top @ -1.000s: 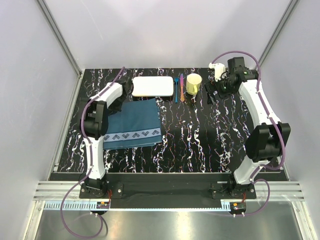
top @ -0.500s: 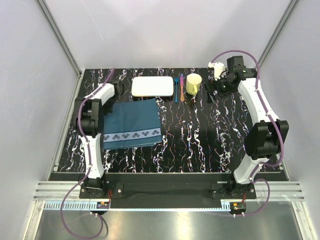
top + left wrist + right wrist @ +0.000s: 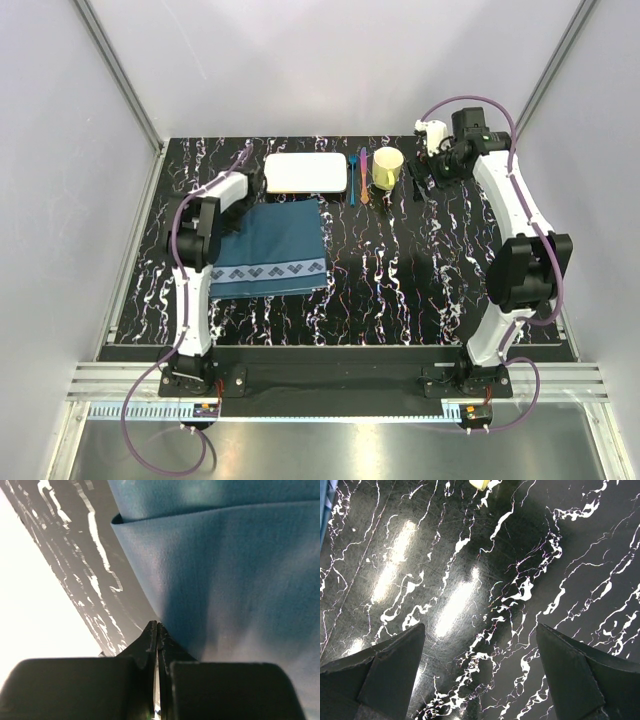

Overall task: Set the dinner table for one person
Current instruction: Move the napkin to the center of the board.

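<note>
Marbled tabletop (image 3: 400, 290), placemat (image 3: 270, 250) pinched (left gripper (image 3: 157, 627)).

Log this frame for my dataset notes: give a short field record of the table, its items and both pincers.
table: black, white-veined
mat: teal, on the left half
plate: white, beyond the mat
blue utensil: right of the plate
orange utensil: beside the blue one
cup: yellow, right of the utensils
left pincer: shut on the mat's edge
right pincer: open, above the table
</note>
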